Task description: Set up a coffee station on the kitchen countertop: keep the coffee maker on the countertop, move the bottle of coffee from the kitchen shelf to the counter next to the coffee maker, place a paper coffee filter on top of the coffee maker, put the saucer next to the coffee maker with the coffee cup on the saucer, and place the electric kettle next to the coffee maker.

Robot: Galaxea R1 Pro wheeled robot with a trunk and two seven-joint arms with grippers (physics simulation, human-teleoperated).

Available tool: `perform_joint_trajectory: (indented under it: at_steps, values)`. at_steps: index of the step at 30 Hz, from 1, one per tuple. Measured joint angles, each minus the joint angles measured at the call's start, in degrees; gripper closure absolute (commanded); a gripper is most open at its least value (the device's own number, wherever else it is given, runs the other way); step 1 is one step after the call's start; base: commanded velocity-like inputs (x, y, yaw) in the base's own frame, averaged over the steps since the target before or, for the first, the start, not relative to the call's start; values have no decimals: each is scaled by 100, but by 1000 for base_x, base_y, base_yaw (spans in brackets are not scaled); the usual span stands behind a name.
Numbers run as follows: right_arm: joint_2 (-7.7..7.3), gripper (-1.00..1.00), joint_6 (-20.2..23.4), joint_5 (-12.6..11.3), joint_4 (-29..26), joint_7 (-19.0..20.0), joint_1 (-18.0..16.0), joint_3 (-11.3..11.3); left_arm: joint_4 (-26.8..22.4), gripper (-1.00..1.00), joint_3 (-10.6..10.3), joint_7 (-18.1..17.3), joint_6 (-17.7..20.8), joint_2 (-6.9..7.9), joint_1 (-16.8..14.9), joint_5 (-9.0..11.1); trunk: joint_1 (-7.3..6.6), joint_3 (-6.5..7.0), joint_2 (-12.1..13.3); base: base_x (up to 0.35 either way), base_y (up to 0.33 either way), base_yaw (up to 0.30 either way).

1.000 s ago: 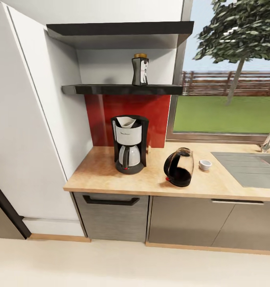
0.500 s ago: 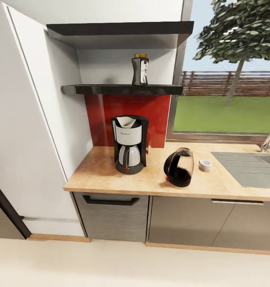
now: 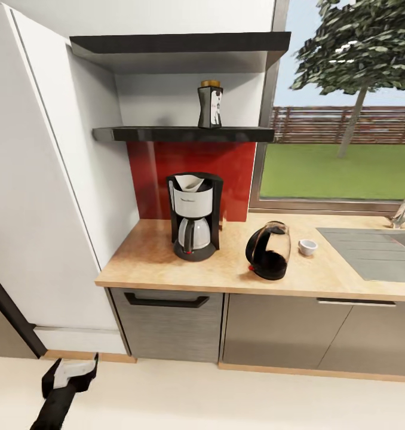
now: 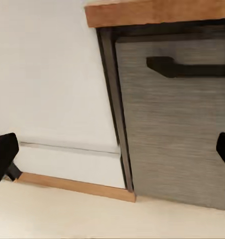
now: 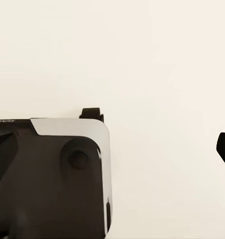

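While the bottle of coffee (image 3: 210,105) stands upright on the kitchen shelf (image 3: 166,134), well above the desk (image 3: 155,257), we judge that fetching it down is the step in hand. Our left gripper (image 3: 68,377) hangs at about desk height, in front of the cabinet door (image 4: 177,124) under the desk; its fingers (image 4: 4,152) sit at the two edges of the left wrist view, spread wide with nothing between them. The right gripper (image 5: 112,164) points at a pale surface; its fingers are likewise far apart and hold nothing.

To do this well, we should raise the arm clear of the desk edge first, then come at the bottle level with the shelf, closing on its dark body below the gold cap so it stays upright. The upper shelf (image 3: 178,45) leaves limited room overhead, so a sideways approach looks safer than one from above.

The coffee maker (image 3: 194,215) stands right under the bottle, a paper filter (image 3: 190,183) already in its top. The kettle (image 3: 268,251) sits near it, with the cup (image 3: 307,246) just beside the kettle. The coffee maker could be knocked on the way down, so we would set the bottle on the bare wood at its other side, towards the white wall. We cannot make out a saucer.
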Motion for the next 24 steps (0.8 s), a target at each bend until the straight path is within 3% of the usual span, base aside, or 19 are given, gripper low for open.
perform_joint_trajectory:
  at_steps: [5,10,13,15,24]
  values:
    - [10,-100,-5,22,10,0,4,10,-805,-100,-107,-81,311,-174,-383,1,0,0,0,0,0,0]
    - [32,-100,-2,35,14,3,14,22,-1335,-100,-518,-104,1354,-291,-1122,-18,0,0,0,0,0,0]
    - [38,-100,-10,46,13,0,24,21,-1543,-100,-860,-111,1946,-349,-1729,-22,0,0,1,0,0,0]
    - [40,-100,-17,47,12,-1,30,20,-1640,-100,-1054,-110,2343,-473,-2261,-19,0,1,1,0,0,0]
    - [66,-100,-20,29,-4,-2,33,18,-1686,-100,-1311,-130,3850,-1093,-4138,-38,-1,0,0,0,0,0]
